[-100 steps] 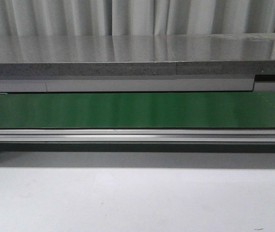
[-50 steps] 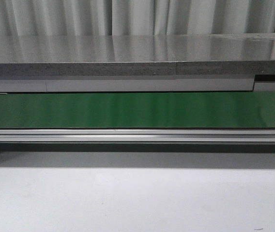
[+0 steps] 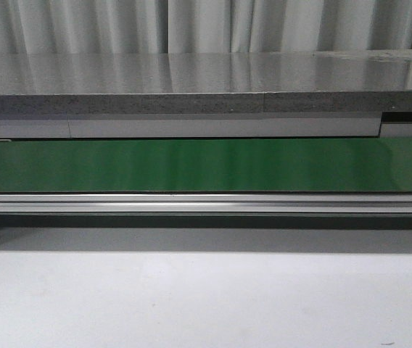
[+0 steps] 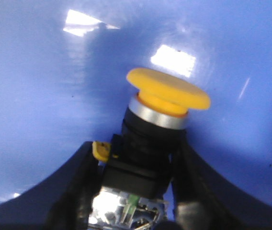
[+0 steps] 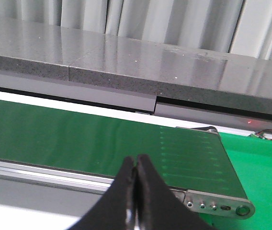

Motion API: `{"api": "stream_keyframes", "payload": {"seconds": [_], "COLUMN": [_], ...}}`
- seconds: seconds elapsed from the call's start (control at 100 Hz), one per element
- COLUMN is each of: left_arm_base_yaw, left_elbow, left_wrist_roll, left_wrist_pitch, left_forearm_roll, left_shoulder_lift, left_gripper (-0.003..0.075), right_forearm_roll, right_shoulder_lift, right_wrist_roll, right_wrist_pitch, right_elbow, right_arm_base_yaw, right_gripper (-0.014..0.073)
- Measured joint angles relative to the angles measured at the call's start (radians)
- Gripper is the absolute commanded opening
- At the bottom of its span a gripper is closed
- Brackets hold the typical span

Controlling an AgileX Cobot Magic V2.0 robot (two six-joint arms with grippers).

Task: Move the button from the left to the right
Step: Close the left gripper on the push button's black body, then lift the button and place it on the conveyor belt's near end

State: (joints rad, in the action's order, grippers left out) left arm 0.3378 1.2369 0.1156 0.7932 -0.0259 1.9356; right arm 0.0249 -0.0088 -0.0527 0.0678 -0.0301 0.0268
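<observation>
Left wrist view first: the push-button with the round yellow-orange cap, silver collar and dark blocky body sits dead centre in the lower half of the frame, wedged between the two dark fingers of the left gripper. The jaws stand about as wide as the body and press on its flanks, so I read that as a firm grasp on the body, leaving the cap free. That makes sense: the square sides give flat faces to pinch, where the rounded cap would slip. Behind it, filling the whole frame, is a glossy blue surface with bright light reflections at the upper left and upper centre; whether the button rests on it or hangs just clear, I cannot tell.

Over to the right wrist view: the right gripper at lower centre has its black fingertips pressed together, clenched on nothing. It points level towards the green conveyor belt, with the grey stone-look counter across the upper frame.

The front view shows only belt, counter and pale curtains, no arm, no button. So the carry to the right looks barely begun.
</observation>
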Motion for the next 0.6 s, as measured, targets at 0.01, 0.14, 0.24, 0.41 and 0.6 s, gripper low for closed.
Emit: {"api": "stream_keyframes", "payload": {"seconds": [0.01,0.14,0.24,0.41,0.6], "left_arm_base_yaw": [0.000,0.000,0.000,0.000,-0.018], "left_elbow": [-0.001,0.009,0.020,0.059,0.112], "left_wrist_roll": [0.000,0.000,0.000,0.000,0.027], "left_wrist_pitch": [0.000,0.022,0.046,0.067,0.122], "left_forearm_roll": [0.000,-0.002,-0.002,-0.015,-0.099], "left_shoulder_lift": [0.000,0.000,-0.015,-0.093,-0.168], "left_gripper": [0.0007,0.0005,0.0005,0.0005,0.0005], "right_forearm_roll": [0.000,0.000,0.000,0.000,0.000], "right_shoulder_lift": [0.000,0.000,0.000,0.000,0.000], "right_wrist_roll": [0.000,0.000,0.000,0.000,0.000], "right_wrist_pitch": [0.000,0.000,0.000,0.000,0.000], "right_elbow": [0.000,0.000,0.000,0.000,0.000], "right_arm_base_yaw": [0.000,0.000,0.000,0.000,0.000], "right_gripper": [-0.0068,-0.0068,-0.0068,-0.0068,-0.0068]}}
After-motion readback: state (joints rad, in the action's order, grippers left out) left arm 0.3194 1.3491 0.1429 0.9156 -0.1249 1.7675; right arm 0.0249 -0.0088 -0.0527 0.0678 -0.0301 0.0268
